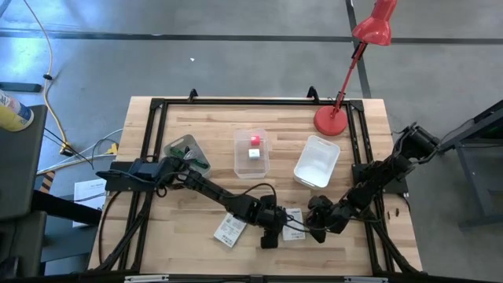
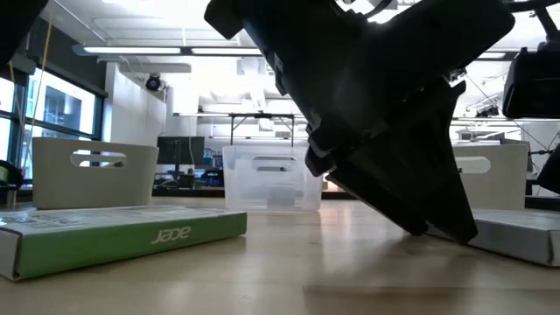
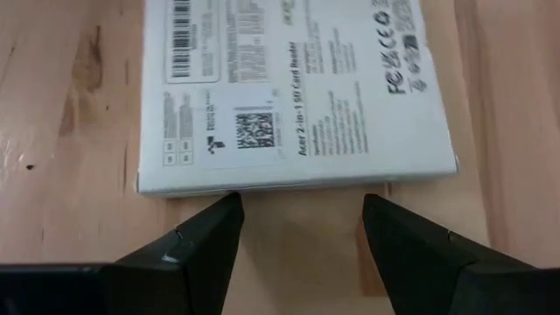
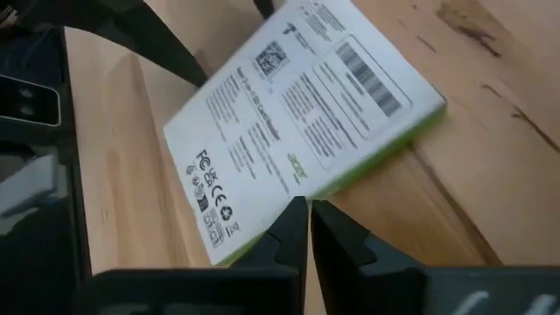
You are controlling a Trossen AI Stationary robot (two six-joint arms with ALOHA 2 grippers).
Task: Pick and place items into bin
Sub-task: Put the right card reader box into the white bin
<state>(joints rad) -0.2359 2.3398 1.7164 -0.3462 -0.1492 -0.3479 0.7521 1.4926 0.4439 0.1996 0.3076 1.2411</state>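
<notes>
my left gripper [image 3: 297,229] sits low over the wooden table [image 1: 189,224] at its near edge, fingers [image 3: 197,245] spread apart with bare wood between them. just ahead of the fingertips lies a flat white printed packet [image 3: 293,96], its near edge almost touching both tips, barcode and small print facing up. seen from above, this left gripper [image 1: 269,233] lies between two packets: the one just named [image 1: 292,222] on its right-arm side, and a second white packet [image 1: 229,230] on the other side, near but apart. from table height the second packet [image 2: 114,236] shows a green side wall.

my right gripper [image 4: 308,229] is close alongside, fingers [image 4: 289,236] drawn together with only a thin slit between them and nothing clamped. their tips meet the near edge of the white packet [image 4: 297,122], whose green edge rests on the wood. from above, the right gripper [image 1: 314,228] lies just beside that packet, opposite the left gripper.

farther out, toward the table's middle, stands a clear bin [image 1: 251,153] holding a pink cube [image 1: 255,141] and a white cube [image 1: 254,153]. a white bin [image 1: 317,162] stands beside it on the right-arm side, with a red lamp [image 1: 338,106] behind. on the left-arm side stands a bin with green contents [image 1: 187,153].
</notes>
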